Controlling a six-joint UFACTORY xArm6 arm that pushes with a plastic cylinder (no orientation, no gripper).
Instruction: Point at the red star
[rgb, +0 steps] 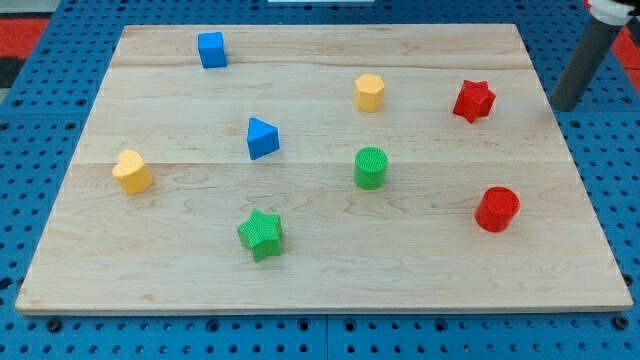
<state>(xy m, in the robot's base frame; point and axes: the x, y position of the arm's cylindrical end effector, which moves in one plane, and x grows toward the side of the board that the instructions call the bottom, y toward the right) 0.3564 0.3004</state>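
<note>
The red star (474, 101) lies on the wooden board (320, 270) at the view's upper right. My tip (566, 105) is the lower end of the dark rod that comes down from the view's top right corner. The tip stands just past the board's right edge, to the right of the red star at about the same height in the view, with a clear gap between them. It touches no block.
Other blocks on the board: a red cylinder (497, 209) below the star, a yellow hexagon (370, 92) to its left, a green cylinder (370, 167), a green star (261, 234), a blue triangle (262, 138), a blue cube (211, 49), a yellow block (132, 171).
</note>
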